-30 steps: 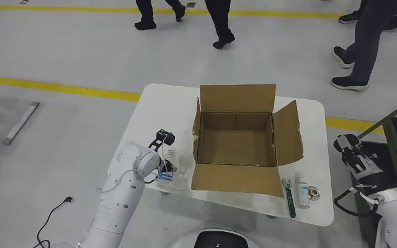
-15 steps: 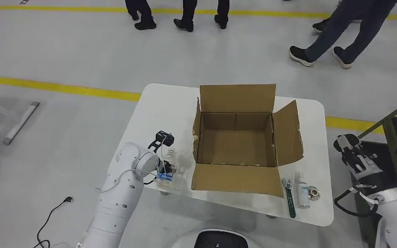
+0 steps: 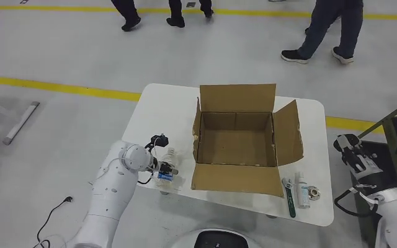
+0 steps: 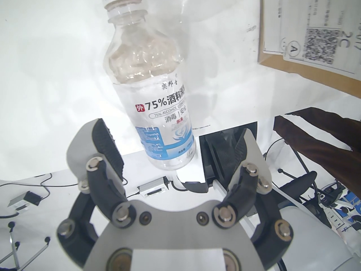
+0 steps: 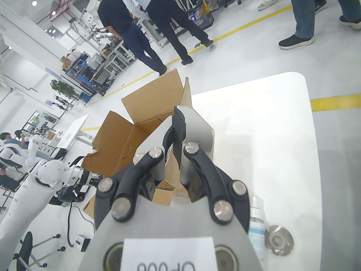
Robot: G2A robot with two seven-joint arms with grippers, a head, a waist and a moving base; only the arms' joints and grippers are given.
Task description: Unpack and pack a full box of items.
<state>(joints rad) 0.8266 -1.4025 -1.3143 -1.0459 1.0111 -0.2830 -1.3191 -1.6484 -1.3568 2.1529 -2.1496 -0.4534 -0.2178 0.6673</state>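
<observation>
One clear bottle (image 4: 152, 91) is seen lying on its side on the white table (image 3: 161, 111), near the front-left edge and just beside the left front corner of the open box (image 3: 234, 147), whose floor is bare. The left claw (image 4: 176, 138) is held at the bottle's base end with its pads (image 4: 108, 142) spread wide, one to each side of the base and neither seen touching it. The right claw (image 5: 179, 119) is shown pressed together on nothing, off the table's right side. Three small things, a tube (image 3: 301, 189), a green-handled tool (image 3: 289, 197) and a metal disc (image 3: 314, 193), are laid out by the box's right front corner. With the box empty, the unpacking is judged done or nearly so, and the bottle is taken to be the item in hand; whether it is being let go or taken up cannot be told. If packing is to begin, the jaws would need to be closed squarely on the bottle's body. Care would be called for, since a smooth, round bottle at the table's edge could be nudged off. The bottle would then have to be lifted over the box's wall and lowered inside.
</observation>
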